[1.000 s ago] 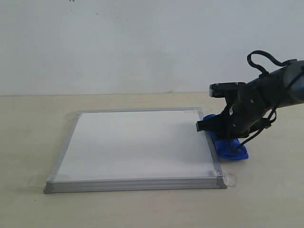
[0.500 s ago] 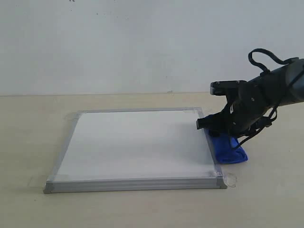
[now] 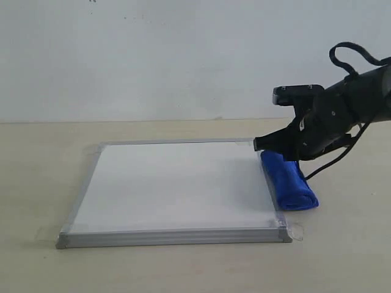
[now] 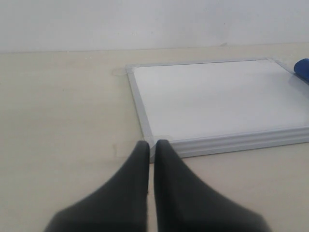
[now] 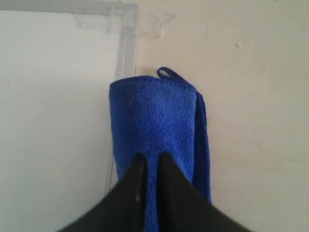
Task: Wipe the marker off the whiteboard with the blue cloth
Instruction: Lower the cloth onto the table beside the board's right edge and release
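The whiteboard lies flat on the table, and no marker lines show on its white face in any view. The blue cloth lies as a rolled bundle along the board's right edge, partly over the frame. My right gripper hovers just above the cloth's far end, its fingers nearly together with only a thin gap and nothing held; in the right wrist view the cloth lies beneath the right gripper. My left gripper is shut, held well above the table with the whiteboard some way ahead of it.
A clear tape tab sticks out at the board's near right corner, another by the cloth's loop end. A plain pale wall rises behind the beige table.
My right gripper has lifted up off the cloth and drawn back a little. The cloth stays lying beside the board, and more of its length now shows.
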{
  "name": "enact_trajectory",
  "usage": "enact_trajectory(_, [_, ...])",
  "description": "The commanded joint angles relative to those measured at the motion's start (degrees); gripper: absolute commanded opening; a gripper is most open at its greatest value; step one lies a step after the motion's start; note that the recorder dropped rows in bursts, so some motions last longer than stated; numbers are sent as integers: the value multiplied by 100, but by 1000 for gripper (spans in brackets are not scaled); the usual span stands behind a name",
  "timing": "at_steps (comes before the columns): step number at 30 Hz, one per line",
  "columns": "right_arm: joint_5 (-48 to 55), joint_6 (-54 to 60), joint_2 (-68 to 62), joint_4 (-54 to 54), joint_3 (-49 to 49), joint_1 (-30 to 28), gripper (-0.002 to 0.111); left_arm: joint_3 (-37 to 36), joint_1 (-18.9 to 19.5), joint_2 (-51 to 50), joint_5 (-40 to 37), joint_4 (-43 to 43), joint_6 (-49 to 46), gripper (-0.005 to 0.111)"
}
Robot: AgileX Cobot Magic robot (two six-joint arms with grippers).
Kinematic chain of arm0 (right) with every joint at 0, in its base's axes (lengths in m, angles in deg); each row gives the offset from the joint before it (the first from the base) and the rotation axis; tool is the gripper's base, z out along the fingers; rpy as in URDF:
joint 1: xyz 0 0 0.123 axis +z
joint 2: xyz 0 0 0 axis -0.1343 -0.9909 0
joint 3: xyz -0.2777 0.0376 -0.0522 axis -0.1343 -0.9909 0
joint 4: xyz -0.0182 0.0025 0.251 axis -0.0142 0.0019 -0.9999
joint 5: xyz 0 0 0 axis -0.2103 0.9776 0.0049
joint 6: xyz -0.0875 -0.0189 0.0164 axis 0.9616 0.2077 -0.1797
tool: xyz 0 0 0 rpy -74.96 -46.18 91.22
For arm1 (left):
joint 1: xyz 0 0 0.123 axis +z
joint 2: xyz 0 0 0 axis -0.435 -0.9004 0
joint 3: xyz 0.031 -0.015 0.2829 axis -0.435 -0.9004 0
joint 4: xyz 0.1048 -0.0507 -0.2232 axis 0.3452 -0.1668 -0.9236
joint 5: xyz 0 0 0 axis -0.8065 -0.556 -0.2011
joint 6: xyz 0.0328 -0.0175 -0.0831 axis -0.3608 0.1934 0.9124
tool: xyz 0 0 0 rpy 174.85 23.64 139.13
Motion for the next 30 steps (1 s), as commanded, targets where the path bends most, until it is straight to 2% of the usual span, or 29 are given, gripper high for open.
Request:
enact_trajectory(1, [-1, 73, -203, 88, 2, -24, 0, 14, 0, 13, 31, -56, -6, 4])
enact_trajectory(10, [-65, 73, -637, 88, 2, -24, 0, 14, 0, 13, 31, -56, -6, 4])
enact_trajectory(20, [89, 120, 162, 88, 2, -14, 0, 14, 0, 13, 31, -56, -6, 4])
enact_trajectory(25, [455, 268, 98, 88, -11, -14, 0, 14, 0, 13, 31, -56, -6, 4])
enact_trajectory(30, [-96, 277, -94, 88, -396, -14, 0, 14, 0, 13, 31, -56, -6, 4])
